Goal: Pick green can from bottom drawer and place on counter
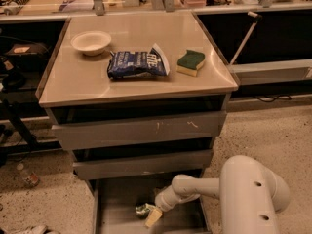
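Observation:
The green can (143, 209) lies on the flat grey floor of the open bottom drawer (117, 204), near its middle. My gripper (151, 214) reaches down into that drawer from the right, on the white arm (195, 189), and sits right against the can's right side. Part of the can is hidden behind the gripper. The beige counter (97, 77) is the top of the cabinet above the drawers.
On the counter are a white bowl (90, 42), a blue chip bag (138, 65) and a green-topped yellow sponge (191, 63). The two upper grey drawers (141, 130) stand slightly open above the bottom one. My white arm housing (251, 199) fills the lower right.

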Robot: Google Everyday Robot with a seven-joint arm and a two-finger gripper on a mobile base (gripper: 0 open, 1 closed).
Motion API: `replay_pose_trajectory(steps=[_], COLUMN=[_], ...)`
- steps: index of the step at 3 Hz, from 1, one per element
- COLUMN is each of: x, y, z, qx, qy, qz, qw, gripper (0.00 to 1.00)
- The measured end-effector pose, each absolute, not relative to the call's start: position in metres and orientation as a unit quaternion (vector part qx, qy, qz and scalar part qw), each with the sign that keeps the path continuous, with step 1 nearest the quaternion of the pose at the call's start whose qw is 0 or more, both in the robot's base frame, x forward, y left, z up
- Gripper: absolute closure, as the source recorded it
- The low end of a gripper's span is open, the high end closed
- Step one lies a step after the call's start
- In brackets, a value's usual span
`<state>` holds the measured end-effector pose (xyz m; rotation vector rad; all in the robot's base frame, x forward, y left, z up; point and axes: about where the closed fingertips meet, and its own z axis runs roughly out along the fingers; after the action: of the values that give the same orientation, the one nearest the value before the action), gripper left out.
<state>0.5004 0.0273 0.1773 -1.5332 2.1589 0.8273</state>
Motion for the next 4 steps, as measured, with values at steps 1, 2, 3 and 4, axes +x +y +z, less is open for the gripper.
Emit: replay_pose_trajectory(steps=[1,2,3,4], x=[0.505,0.503,0.503,0.503], y=[0.035,0.046,0.047,0.047], z=[0.162,0.146,0.144,0.144], qx=[-0.551,-0.559,-0.559,-0.559], qy=[0.758,0.749,0.749,0.749], qz=[0.298,0.308,0.308,0.308], qw=[0.183,0.176,0.176,0.176], gripper=[0.0,0.0,0.17,0.41])
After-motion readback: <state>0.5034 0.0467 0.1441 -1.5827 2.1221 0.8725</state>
